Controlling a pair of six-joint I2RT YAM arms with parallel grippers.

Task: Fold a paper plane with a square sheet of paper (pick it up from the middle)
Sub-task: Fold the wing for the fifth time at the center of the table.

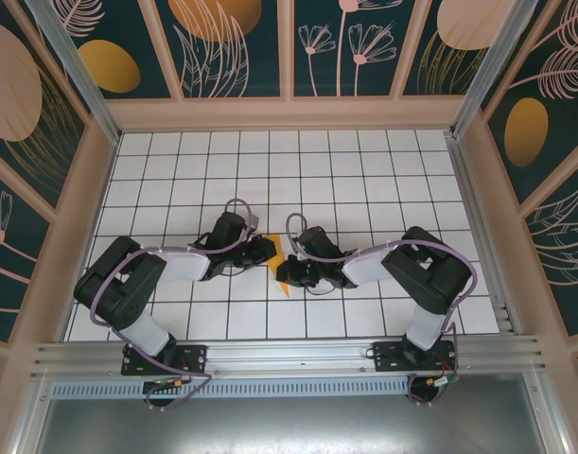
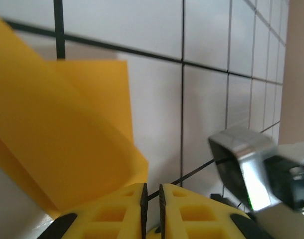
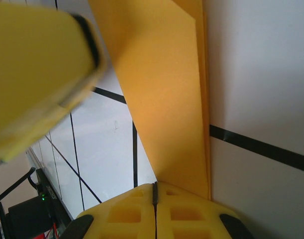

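Observation:
The square sheet of paper point(image 1: 285, 266) is a folded orange-yellow shape on the white tiled floor, between my two grippers. My left gripper point(image 1: 269, 252) sits just left of it. In the left wrist view, the left gripper point(image 2: 152, 192) has its jaws a narrow slit apart with only floor showing between them. The paper point(image 2: 57, 139) rises beside the left finger, curled and lifted. My right gripper point(image 1: 295, 274) is at the paper's right. In the right wrist view, the right gripper point(image 3: 154, 185) is shut, with the folded paper point(image 3: 161, 99) running down into the seam of its jaws.
Patterned walls and a pale frame point(image 1: 289, 113) enclose the tiled floor point(image 1: 364, 170). The left gripper's yellow finger point(image 3: 37, 74) looms blurred close to the right wrist camera. The right arm's silver wrist part point(image 2: 244, 167) sits just right of the left jaws.

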